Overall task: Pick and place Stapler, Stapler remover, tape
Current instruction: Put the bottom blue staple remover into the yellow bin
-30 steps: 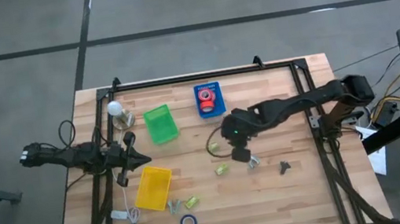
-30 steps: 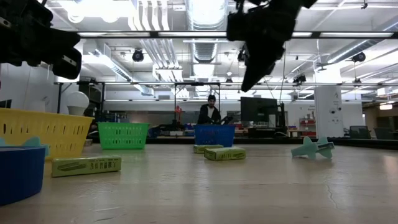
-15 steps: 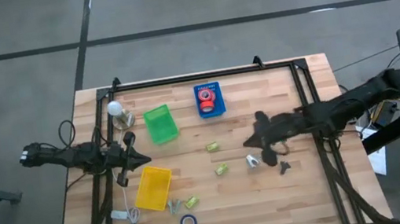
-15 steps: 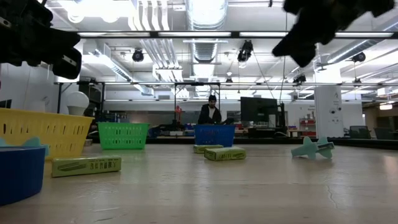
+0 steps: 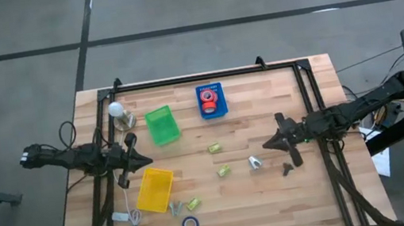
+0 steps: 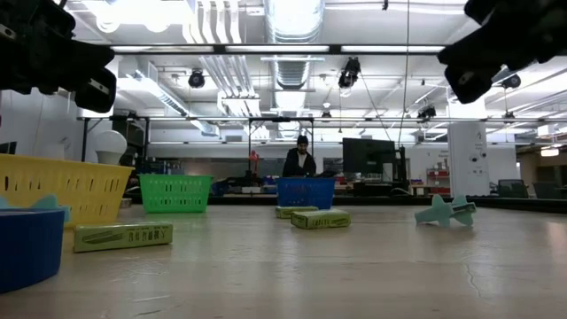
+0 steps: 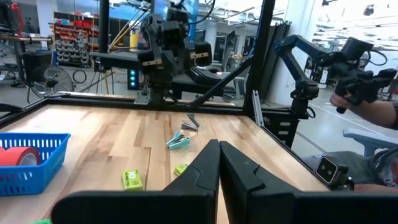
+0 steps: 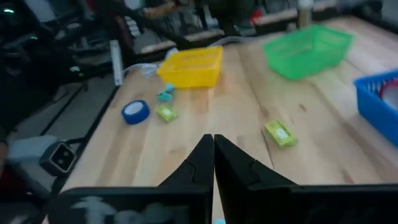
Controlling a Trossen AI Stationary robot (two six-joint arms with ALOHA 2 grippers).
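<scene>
Right claw (image 5: 280, 140) pinched shut, empty, blue tape (image 5: 191, 225) well apart near table's front edge

The blue tape (image 6: 27, 246) runs off the low view's edge; small staplers (image 5: 221, 172) stay indistinct.
</scene>
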